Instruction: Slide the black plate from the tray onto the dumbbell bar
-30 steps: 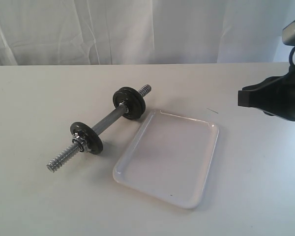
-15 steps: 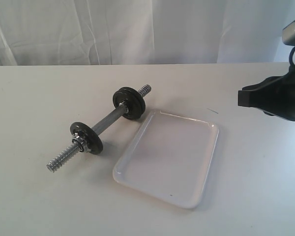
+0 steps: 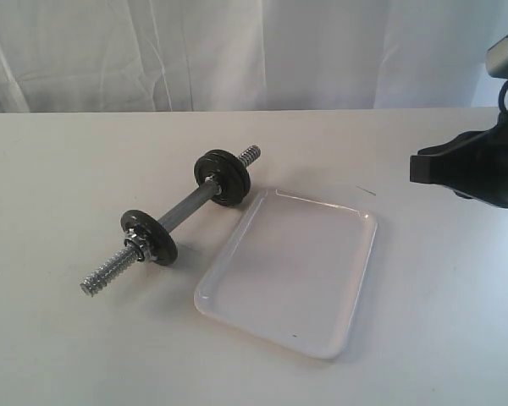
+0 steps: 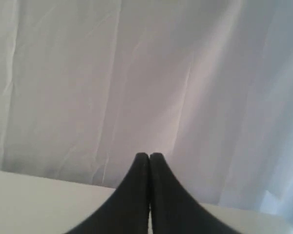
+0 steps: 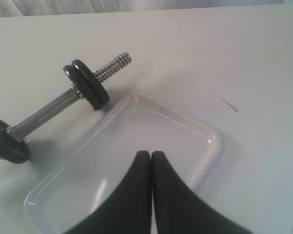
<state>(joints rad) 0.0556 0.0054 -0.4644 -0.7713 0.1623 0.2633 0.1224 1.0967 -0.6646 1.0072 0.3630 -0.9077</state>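
— Where is the black plate [image 5: 93,80]? The tray [image 5: 207,136] under our right gripper [image 5: 151,155] holds nothing.

— Ahead of it, apparently on the dumbbell bar [image 5: 44,113] against 1 smaller disc [image 5: 72,73]. Our right and left gripper [image 4: 149,156] fingers are pressed together, empty. The plate is probably heavy and rigid, so we'd pinch its rim.

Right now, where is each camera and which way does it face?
Exterior: off-arm, looks down at table, dumbbell bar, tray; right arm at right edge.
Left wrist: left arm, faces curtain; shut left end effector.
Right wrist: right arm, looks down at tray; shut right end effector.
Shared: exterior and right wrist: dumbbell bar, tray.
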